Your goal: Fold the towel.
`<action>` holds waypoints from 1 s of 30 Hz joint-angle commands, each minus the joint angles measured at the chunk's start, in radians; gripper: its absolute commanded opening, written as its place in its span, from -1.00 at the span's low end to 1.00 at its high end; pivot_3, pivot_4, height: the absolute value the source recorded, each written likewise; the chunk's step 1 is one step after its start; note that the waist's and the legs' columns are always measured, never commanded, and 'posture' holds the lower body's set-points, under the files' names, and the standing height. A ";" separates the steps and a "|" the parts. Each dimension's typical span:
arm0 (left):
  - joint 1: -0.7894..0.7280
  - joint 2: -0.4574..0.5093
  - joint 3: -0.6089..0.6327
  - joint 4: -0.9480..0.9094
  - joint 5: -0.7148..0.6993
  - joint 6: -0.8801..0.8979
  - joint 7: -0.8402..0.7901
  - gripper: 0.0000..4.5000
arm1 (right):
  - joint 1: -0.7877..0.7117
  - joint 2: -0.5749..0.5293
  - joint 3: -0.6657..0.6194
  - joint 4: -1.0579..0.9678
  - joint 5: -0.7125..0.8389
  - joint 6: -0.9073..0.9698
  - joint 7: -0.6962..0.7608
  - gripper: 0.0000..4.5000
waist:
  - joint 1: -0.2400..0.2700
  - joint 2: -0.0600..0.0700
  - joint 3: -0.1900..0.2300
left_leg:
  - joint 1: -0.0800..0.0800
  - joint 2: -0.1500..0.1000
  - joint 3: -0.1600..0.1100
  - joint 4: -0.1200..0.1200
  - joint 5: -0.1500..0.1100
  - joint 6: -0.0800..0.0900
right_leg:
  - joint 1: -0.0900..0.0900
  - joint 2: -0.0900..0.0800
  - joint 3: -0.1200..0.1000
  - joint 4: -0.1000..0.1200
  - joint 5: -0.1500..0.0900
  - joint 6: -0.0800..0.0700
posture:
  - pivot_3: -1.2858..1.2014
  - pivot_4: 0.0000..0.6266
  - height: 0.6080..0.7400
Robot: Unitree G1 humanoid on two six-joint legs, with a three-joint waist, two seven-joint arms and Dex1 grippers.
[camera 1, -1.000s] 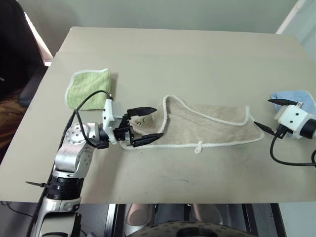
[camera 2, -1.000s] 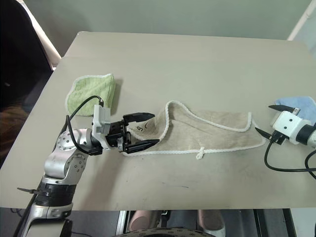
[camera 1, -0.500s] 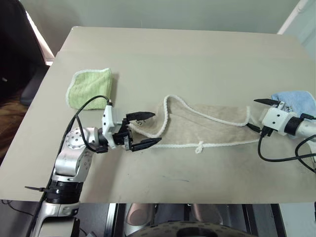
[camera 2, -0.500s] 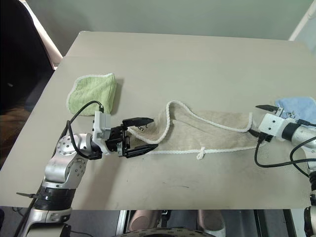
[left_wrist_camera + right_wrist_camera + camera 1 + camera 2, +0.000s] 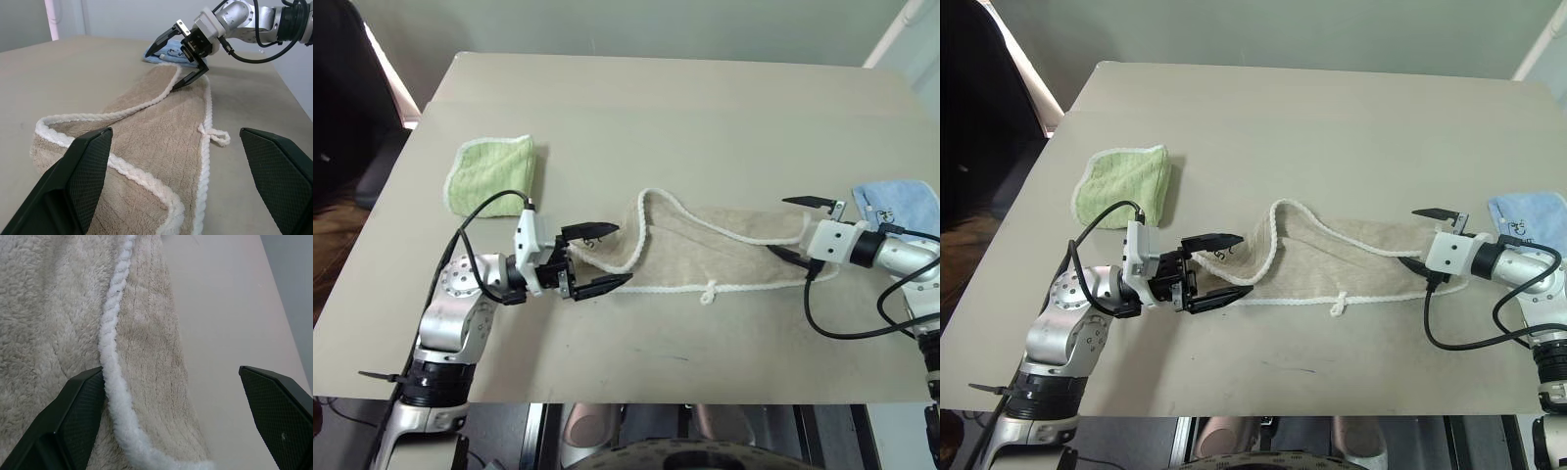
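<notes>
Towel: the long beige terry towel point(image 5: 724, 257) with white corded edging lay lengthwise across the middle of the tan table point(image 5: 646, 117), its left end humped up.
Left gripper: the left gripper point(image 5: 592, 258) stood with jaws spread wide at that humped end, holding nothing.
Right gripper: the right gripper point(image 5: 798, 228) straddled the far end, jaws wide apart, empty.
Advice: both probably needed a deep bite on the corded edge before lifting.
Writing: a small dark embroidered mark point(image 5: 1219, 254), unreadable.
</notes>
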 commanded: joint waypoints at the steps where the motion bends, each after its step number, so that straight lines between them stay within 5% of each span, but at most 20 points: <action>1: -0.012 0.010 0.008 -0.028 -0.006 -0.009 -0.004 1.00 | -0.029 -0.018 0.004 0.027 -0.027 -0.039 -0.015 1.00 | 0.000 0.000 0.000 | 0.000 0.000 0.000 0.000 0.000 0.000 | 0.000 0.000 0.000 0.000 0.000 0.000 | 0.03 -0.52 0.81; 12: -0.005 0.014 0.015 -0.031 0.000 -0.020 0.003 1.00 | -0.116 -0.040 0.029 0.147 -0.068 -0.134 -0.015 1.00 | 0.000 0.000 0.000 | 0.000 0.000 0.000 0.000 0.000 0.000 | 0.000 0.000 0.000 0.000 0.000 0.000 | 0.03 -0.52 0.81; 15: 0.001 0.014 0.016 -0.032 0.000 -0.023 0.004 1.00 | -0.128 -0.053 0.037 0.166 -0.078 -0.163 -0.008 0.75 | 0.000 0.000 0.000 | 0.000 0.000 0.000 0.000 0.000 0.000 | 0.000 0.000 0.000 0.000 0.000 0.000 | 0.03 -0.52 0.81; 26: -0.004 0.013 0.017 -0.015 0.006 -0.033 0.003 1.00 | -0.142 -0.083 0.061 0.163 -0.032 -0.215 0.061 -0.99 | 0.000 0.000 0.000 | 0.000 0.000 0.000 -0.001 -0.002 -0.003 | 0.000 0.000 0.000 0.000 0.000 -0.001 | 0.03 -0.52 0.81; 30: -0.008 0.005 0.025 -0.005 0.024 -0.065 0.019 1.00 | -0.121 -0.093 0.055 0.098 0.021 -0.182 0.116 -0.99 | 0.000 0.000 0.000 | 0.000 0.000 0.000 -0.001 -0.002 -0.003 | 0.000 0.000 0.000 0.000 0.000 -0.001 | 0.03 -0.52 0.81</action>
